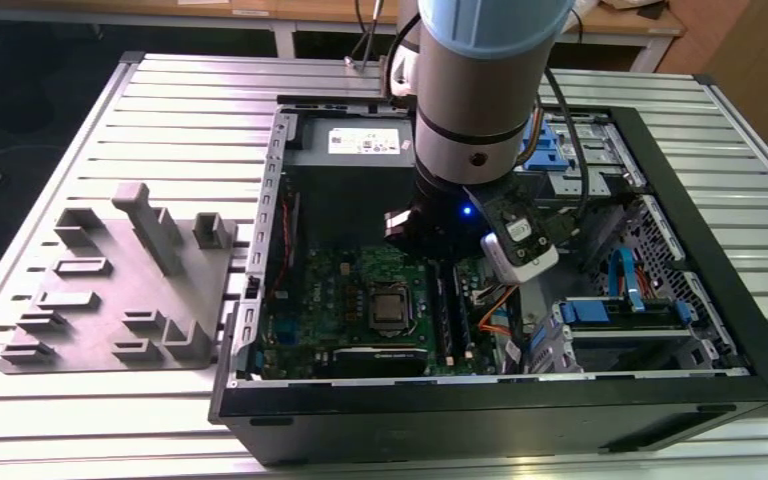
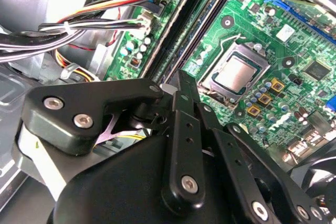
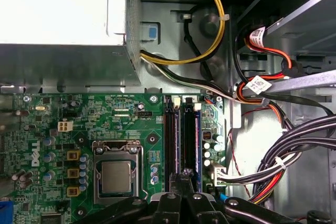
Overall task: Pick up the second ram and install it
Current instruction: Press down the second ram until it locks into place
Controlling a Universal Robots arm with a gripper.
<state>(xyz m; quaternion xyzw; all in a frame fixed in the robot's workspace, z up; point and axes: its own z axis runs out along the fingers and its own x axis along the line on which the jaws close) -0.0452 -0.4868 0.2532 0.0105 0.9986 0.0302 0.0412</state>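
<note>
The gripper (image 3: 185, 174), jaws closed, is pressing on the second ram (image 3: 197, 148) seated in the motherboard (image 3: 131, 124) slot; arm standing upright.

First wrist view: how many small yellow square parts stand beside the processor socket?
3. One yellow part, a second and a third form a row on the motherboard beside the processor socket. Others may be hidden.

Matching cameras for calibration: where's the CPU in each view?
Exterior view: CPU mid-motherboard, on the exterior view's left of the memory slots.
First wrist view: CPU in its metal frame, beside the memory slots.
Second wrist view: CPU, silver lid, beside the memory slots.
Shared landmark: the long black memory slots.
</note>
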